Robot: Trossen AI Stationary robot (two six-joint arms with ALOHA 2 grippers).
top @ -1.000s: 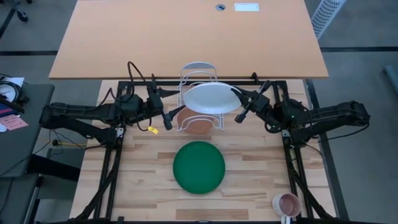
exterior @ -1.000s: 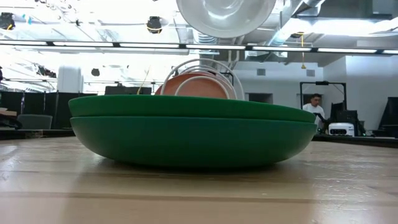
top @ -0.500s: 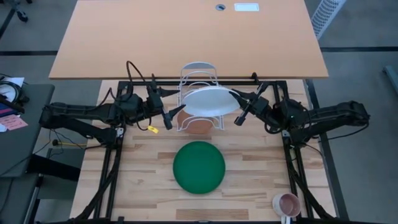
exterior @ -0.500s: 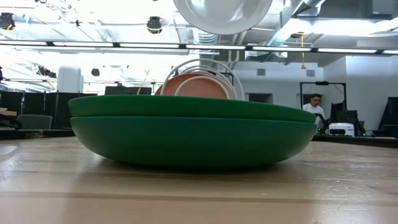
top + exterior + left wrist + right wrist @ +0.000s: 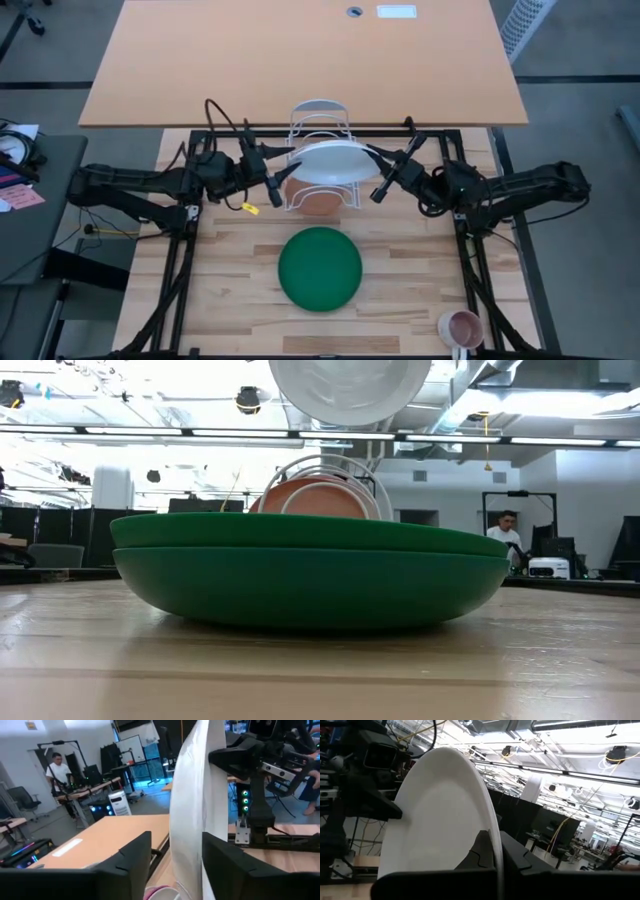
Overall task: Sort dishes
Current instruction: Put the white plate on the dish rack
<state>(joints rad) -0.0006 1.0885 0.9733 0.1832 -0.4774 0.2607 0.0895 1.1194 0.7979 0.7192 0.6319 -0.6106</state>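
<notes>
The right gripper [image 5: 379, 176] is clamped tight on the rim of the white plate [image 5: 331, 163], its fingers [image 5: 487, 851] pinching the edge and holding the plate aloft above the white wire rack [image 5: 318, 122]. On the plate's other side, the left gripper [image 5: 280, 178] has its jaws part-way apart with the rim standing between its fingers [image 5: 131, 855]; whether they press the plate cannot be told. Directly under the raised plate, in the rack, leans one terracotta-brown plate [image 5: 316, 199], and a sliver of pink [image 5: 156, 892] shows low beside the white rim in the left wrist view. In front of the rack, well apart from it, two dark green plates lie stacked on the wooden table [image 5: 230, 290]. One small pink mug [image 5: 463, 327] stands far from the rack, at the table's near right corner. Beyond the rack lies a bare orange tabletop [image 5: 300, 60]. In the low view the green plates hide most of the rack, and a person [image 5: 505, 535] stands in the room behind.
</notes>
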